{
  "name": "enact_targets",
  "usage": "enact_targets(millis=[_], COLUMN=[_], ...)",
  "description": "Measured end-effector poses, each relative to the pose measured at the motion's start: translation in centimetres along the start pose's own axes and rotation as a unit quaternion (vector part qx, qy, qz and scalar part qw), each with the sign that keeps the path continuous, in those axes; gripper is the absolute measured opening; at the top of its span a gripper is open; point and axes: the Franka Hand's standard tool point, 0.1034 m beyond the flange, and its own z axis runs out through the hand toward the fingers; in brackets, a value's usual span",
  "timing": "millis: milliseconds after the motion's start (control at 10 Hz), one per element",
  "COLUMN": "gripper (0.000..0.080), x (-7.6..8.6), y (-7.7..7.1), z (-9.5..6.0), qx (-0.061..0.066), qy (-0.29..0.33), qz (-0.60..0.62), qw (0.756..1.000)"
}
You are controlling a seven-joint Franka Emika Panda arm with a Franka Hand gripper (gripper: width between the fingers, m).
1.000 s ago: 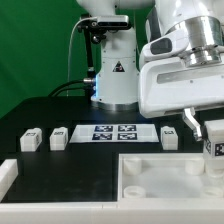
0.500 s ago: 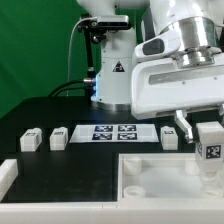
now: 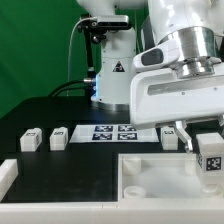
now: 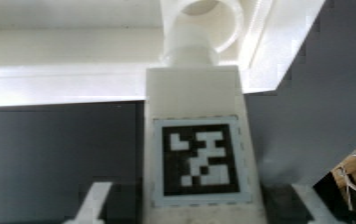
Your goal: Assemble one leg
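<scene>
gripper (image 3: 207, 136) clamped on the leg (image 3: 210, 160), exterior view: leg upright, tag facing the camera, over the white tray (image 3: 150, 172) at that view's right edge; wrist view: leg between the fingers (image 4: 97, 205), tip pointing at a round corner recess (image 4: 196, 10).

The arm (image 3: 185, 25) was glossy white, rounded shells in the upper right; the gripper (image 3: 207, 138) had a boxy white housing. The base (image 3: 115, 85) (centre, further back) carried a black warning triangle (image 3: 117, 68), a black cable (image 3: 74, 45) arching beside it.
</scene>
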Motion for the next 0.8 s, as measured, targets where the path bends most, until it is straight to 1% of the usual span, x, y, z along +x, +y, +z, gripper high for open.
enact_targets(millis=[200, 400, 600, 700, 800], gripper=[0.0294, 0.0294, 0.0294, 0.0294, 0.0294], x=[-0.1, -0.7, -0.7, -1.4, -1.6], y=[-0.2, -0.7, -0.7, -0.6, -0.4], z=[-0.2, -0.2, -0.2, 0.2, 0.4], qx=[0.001, 0.003, 0.002, 0.002, 0.0], qy=[-0.001, -0.004, 0.001, -0.007, -0.008], qz=[-0.002, -0.005, -0.005, -0.004, -0.003], qw=[1.0, 1.0, 1.0, 1.0, 1.0])
